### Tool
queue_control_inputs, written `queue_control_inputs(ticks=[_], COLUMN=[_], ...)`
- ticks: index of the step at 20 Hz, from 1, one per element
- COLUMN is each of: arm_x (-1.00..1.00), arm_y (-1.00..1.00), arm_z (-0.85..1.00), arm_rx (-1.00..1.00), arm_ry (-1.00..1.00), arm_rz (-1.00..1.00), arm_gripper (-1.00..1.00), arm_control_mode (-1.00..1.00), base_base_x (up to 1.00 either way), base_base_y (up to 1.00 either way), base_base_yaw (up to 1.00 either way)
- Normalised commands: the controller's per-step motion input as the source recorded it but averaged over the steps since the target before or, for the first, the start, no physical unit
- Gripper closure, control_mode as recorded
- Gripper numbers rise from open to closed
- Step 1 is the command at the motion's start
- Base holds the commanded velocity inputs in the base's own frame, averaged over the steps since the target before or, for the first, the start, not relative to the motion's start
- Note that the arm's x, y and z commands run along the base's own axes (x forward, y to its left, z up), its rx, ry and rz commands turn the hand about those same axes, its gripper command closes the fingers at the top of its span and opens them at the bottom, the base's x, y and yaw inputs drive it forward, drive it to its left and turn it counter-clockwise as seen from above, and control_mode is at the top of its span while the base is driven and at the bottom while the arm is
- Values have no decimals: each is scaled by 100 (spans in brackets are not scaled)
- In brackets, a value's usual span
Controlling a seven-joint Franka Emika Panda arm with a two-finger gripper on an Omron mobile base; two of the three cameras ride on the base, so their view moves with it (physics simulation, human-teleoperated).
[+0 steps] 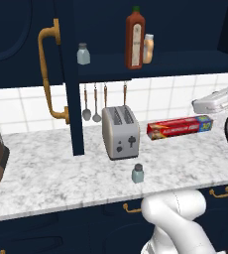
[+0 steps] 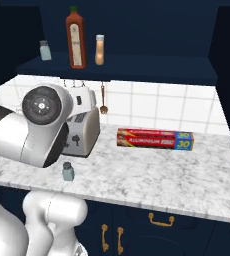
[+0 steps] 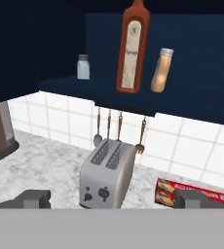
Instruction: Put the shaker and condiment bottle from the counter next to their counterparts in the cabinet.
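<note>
Marbled stone forms the counter (image 1: 46,168), where the shaker (image 1: 138,173) is seen near the front edge, just before the toaster (image 1: 120,132), with a foil box (image 1: 179,127) to the right. On the cabinet (image 1: 175,62) shelf, the condiment bottle (image 1: 148,48) is set just beside the tall red-brown bottle (image 1: 135,39); the pale shaker (image 1: 83,54) is kept apart, leftward. The gripper (image 3: 112,198) is held wide, empty, facing the toaster.

The teal-tinted shaker (image 1: 138,173) stands upright on the tabletop (image 1: 61,173) before the toaster (image 1: 120,132); the tan condiment bottle (image 1: 148,48) stands on the cabinet shelf (image 1: 185,62) above it.
</note>
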Motion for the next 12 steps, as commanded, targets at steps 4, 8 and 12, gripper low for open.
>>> queue_control_inputs(ticks=[4, 8, 12], arm_x=[-37, -31, -26], arm_y=[0, 0, 8], arm_z=[-33, -15, -23], arm_rx=[-2, 0, -3], arm_ry=[1, 6, 11], arm_rz=[1, 2, 1], arm_gripper=[-100, -100, -100], arm_control_mode=[-100, -100, -100], base_base_x=[0, 0, 0], base_base_y=[0, 0, 0], base_base_yaw=[0, 0, 0])
